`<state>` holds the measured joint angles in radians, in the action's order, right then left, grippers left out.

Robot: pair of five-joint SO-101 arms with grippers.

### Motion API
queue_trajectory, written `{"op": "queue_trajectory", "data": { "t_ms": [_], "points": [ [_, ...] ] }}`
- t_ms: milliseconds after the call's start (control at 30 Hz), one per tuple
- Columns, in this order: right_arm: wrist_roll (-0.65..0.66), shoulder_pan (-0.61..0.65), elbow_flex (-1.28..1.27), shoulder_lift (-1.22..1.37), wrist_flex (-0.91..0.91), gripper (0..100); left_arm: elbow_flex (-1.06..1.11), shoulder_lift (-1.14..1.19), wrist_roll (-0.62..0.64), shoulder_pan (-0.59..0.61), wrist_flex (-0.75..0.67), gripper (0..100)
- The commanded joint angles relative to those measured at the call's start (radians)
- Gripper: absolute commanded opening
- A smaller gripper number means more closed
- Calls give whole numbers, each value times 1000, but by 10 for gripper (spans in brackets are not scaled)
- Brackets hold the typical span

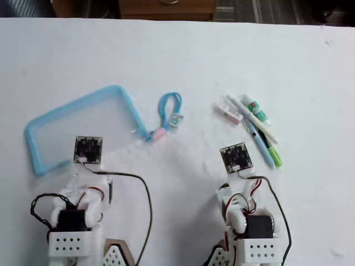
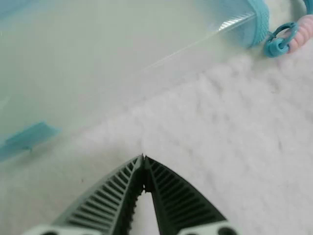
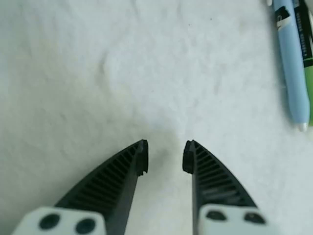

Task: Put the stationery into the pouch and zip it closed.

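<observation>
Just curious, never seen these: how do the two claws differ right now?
The left gripper is shut, tips touching; the right gripper is open, with a gap. The left gripper sits by the pouch, the right gripper by the blue pen. Both are black, ribbed and empty.

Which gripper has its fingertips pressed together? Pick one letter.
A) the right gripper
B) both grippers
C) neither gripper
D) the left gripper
D: the left gripper has its tips meeting over the white cloth beside the pouch, while the right gripper shows a clear gap between its tips.
</observation>
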<state>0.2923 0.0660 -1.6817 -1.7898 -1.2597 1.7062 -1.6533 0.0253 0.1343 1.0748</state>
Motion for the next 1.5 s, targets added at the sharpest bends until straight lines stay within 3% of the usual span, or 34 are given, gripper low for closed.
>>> {"op": "queue_trajectory", "data": {
  "t_ms": [0,567,800,867,967,1100,1233,1367,1467],
  "points": [
    [5,-5,-9,-5,-5,134,-9,-8,5,4,3,24],
    [3,2,-9,-8,27,134,-8,-8,0,-24,-14,30],
    [2,21,158,-5,70,132,-227,-8,2,137,-61,312],
    [-8,44,247,-5,44,93,-362,-8,2,162,-61,290],
    [26,102,358,-4,7,12,-568,-4,-58,179,-64,178],
    [43,157,456,7,-36,53,-750,-2,-193,179,-68,16],
    [69,163,598,156,-31,52,-750,-2,-287,180,-38,45],
    [71,173,865,458,-39,52,-752,2,-258,180,-18,26],
    [75,255,1049,680,-88,53,-763,74,-215,182,-17,24]
  ]
}}
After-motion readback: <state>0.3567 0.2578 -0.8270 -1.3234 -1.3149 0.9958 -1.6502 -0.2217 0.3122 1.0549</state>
